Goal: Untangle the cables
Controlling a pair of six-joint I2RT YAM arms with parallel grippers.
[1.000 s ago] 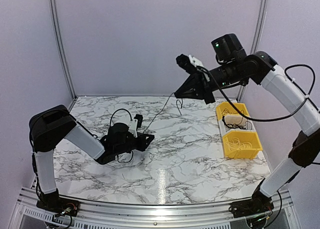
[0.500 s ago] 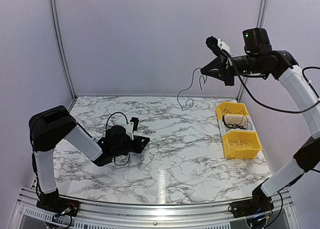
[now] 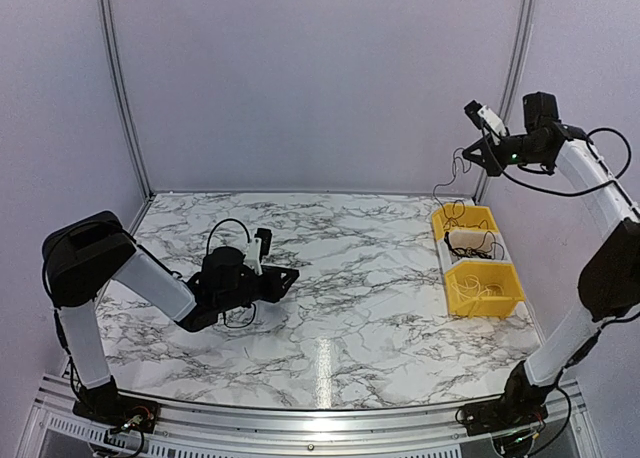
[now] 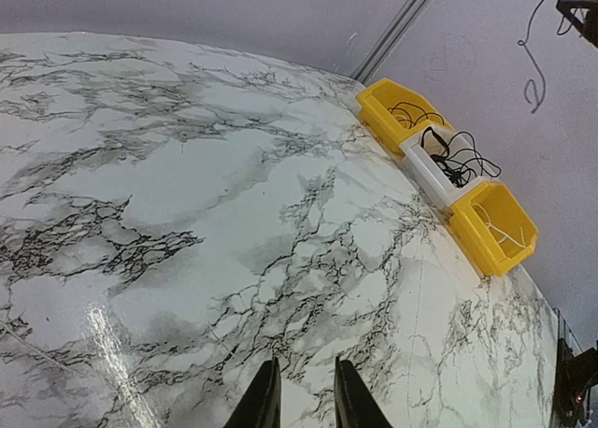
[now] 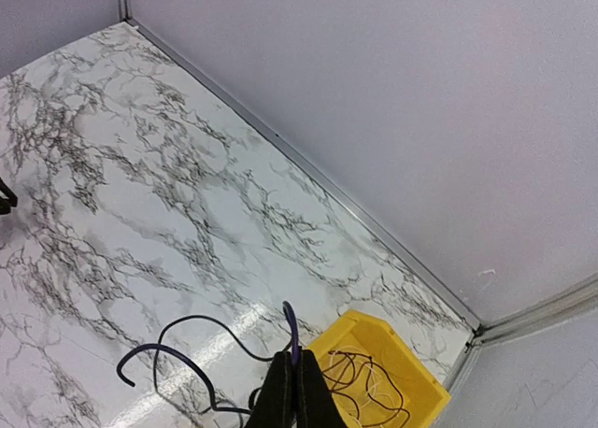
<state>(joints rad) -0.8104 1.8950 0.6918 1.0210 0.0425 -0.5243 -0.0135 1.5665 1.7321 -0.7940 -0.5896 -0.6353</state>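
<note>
A thin dark cable (image 3: 447, 183) hangs in the air from my right gripper (image 3: 472, 155), high at the back right, its loose end dangling over the far yellow bin (image 3: 487, 214). In the right wrist view the gripper (image 5: 295, 363) is shut on this cable (image 5: 292, 327), which loops away to the left. My left gripper (image 3: 290, 276) lies low over the marble table (image 3: 380, 318), left of centre. Its fingers (image 4: 264, 400) stand a little apart with nothing between them. A thin black loop (image 3: 240, 320) shows under the left wrist.
Three small bins stand in a row at the right edge: the far yellow bin (image 4: 374, 106) with thin wires in it, a white one (image 4: 425, 164) with black wires, and a near yellow one (image 4: 509, 241) with pale wire. Walls close in the back and sides.
My right arm has swung right from the middle back, carrying the dangling cable to above the bins. The left gripper has shifted slightly left and its jaws have parted a little.
</note>
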